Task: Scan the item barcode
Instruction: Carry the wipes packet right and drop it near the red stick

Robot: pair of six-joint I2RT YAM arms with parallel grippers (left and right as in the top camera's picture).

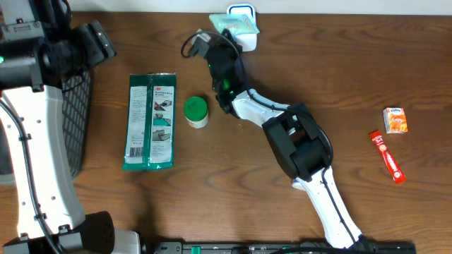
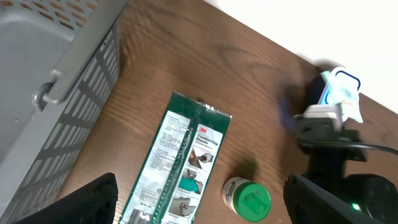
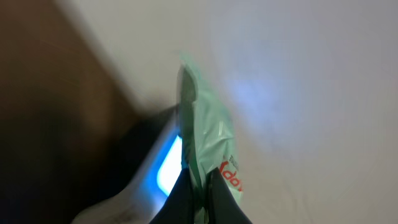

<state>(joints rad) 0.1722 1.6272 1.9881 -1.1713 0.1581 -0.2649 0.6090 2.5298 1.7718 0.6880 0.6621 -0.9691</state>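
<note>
Pinching a pale green packet point(image 1: 236, 22) at the blue-lit scanner point(image 1: 248, 42), the right gripper point(image 3: 198, 182) is clamped; the left gripper point(image 2: 199, 186) gapes wide.

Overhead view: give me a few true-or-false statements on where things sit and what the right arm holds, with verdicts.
1. The right gripper is shut on a pale green packet. True.
2. The packet is held at the scanner, which glows blue, at the table's far edge. True.
3. The green-lidded jar lies inside the grey basket. False: it sits on the table beside the 3M package, outside the basket.
4. The red stick packet lies against the 3M package. False: it lies far off on the right, near the orange box.
</note>
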